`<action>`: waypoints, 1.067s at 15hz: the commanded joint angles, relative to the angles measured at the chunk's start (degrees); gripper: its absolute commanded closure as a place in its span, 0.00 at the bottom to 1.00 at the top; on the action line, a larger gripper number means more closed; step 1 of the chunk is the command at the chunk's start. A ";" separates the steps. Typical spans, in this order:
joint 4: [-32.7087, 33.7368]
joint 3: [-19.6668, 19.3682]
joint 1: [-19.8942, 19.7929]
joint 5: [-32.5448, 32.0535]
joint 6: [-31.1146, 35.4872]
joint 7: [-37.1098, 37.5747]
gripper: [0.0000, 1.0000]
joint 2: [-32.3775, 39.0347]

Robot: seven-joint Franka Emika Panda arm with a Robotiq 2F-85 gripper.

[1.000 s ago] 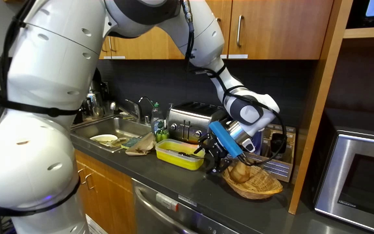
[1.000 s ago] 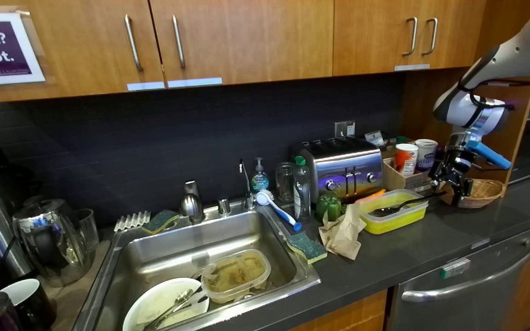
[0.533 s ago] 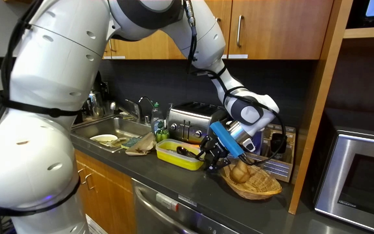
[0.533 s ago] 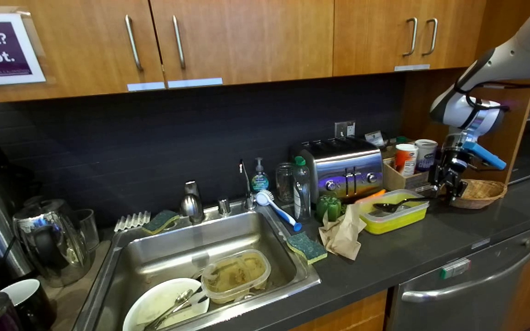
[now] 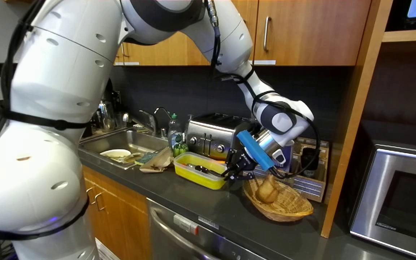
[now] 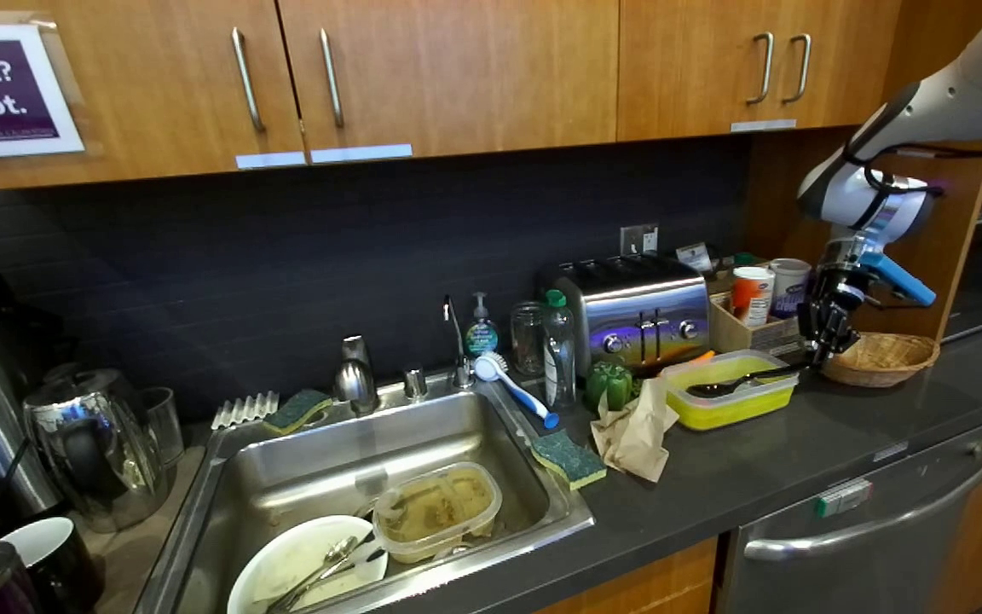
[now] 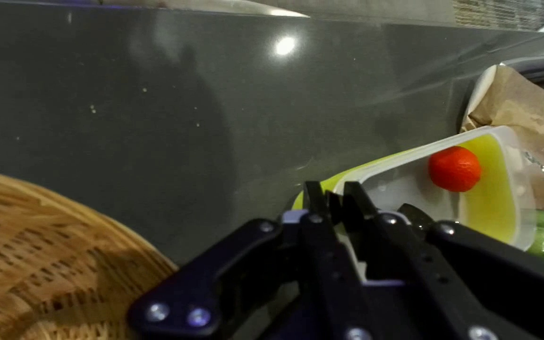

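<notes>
My gripper [image 7: 333,190] has its two fingers drawn close together around the dark handle end of a black spoon [image 6: 768,374]. A thin dark piece of it shows between the fingertips in the wrist view. The spoon's bowl lies inside a yellow plastic container [image 5: 197,178], and its handle crosses the rim toward the gripper. A round red-orange fruit [image 7: 454,168] sits in the container too. Beside the gripper is a wicker basket [image 5: 289,213] holding a brown pear-shaped object [image 5: 267,190]. The gripper hides the handle's far end.
A steel toaster [image 6: 640,320] stands behind the container, with a green pepper [image 6: 609,384] and a crumpled paper bag [image 6: 634,431] next to it. A wooden box [image 5: 312,187] is behind the basket. Farther along are a sponge [image 6: 569,458] and the sink [image 6: 286,452].
The jaws have gone from wide apart to closed around the spoon handle. The gripper has stayed at about the same height. The spoon has turned a little, and the container has shifted slightly.
</notes>
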 commanded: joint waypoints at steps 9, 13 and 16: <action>1.49 0.87 -1.00 -0.67 -2.64 -1.72 0.98 0.49; 0.27 1.03 -0.67 -0.89 -2.69 -3.49 0.99 -0.72; 0.06 1.17 -0.34 -1.09 -2.86 -4.48 0.99 -1.05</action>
